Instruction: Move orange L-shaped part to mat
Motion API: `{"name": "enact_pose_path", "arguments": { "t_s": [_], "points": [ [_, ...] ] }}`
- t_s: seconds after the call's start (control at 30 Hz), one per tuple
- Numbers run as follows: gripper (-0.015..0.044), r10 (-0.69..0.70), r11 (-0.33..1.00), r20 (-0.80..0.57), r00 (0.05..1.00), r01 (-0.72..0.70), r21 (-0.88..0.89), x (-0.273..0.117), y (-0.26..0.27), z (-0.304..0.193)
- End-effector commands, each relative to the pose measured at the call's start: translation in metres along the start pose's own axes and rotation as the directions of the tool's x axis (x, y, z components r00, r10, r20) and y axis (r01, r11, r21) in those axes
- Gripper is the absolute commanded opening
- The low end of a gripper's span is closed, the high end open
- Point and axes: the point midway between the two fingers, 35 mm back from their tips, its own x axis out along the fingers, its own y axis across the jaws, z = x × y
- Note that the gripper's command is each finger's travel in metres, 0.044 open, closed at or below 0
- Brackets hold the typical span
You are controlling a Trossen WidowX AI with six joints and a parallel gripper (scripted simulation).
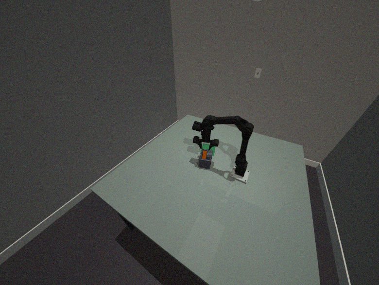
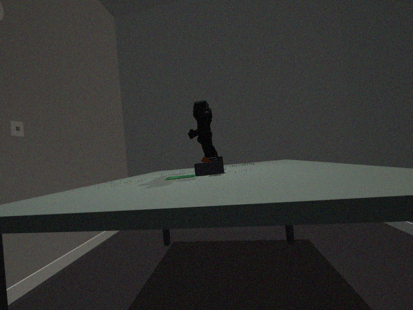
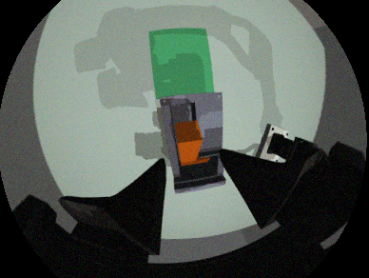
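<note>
The orange part (image 1: 204, 154) (image 2: 205, 160) (image 3: 190, 149) is tilted in the grey tray (image 1: 204, 164) (image 2: 208, 169) (image 3: 212, 104). Its end nearer the mat sticks up above the tray wall in the exterior view. Its L-shaped end sits low in the pocket, at the lower side in the wrist view. The green mat (image 1: 213, 151) (image 2: 180, 177) (image 3: 177, 49) lies beside the tray at the raised end's side. My gripper (image 1: 205, 149) (image 3: 192, 157) is open and empty, above the tray and mat, with its fingers pointing down. In the exterior view its fingertips cannot be made out.
The arm's base plate (image 1: 247, 178) (image 3: 264, 143) stands on the table (image 1: 171, 184) (image 2: 267, 186), to the right of the tray in the top view. The tray's walls stand up around the pocket. The arm's shadow falls across the table and part of the mat.
</note>
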Motion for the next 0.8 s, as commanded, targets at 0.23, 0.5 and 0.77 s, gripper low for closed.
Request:
{"name": "enact_pose_path", "arguments": {
  "t_s": [0.23,0.5,0.77],
  "points": [
    [0.028,-0.005,1.0,0.001,1.0,0.005,0.007,0.017,0.001,0.001],
    [0.028,-0.005,1.0,0.001,1.0,0.005,0.007,0.03,0.001,0.001],
    [0.028,-0.005,1.0,0.001,1.0,0.005,0.007,0.043,0.0,0.001]
  ]
}}
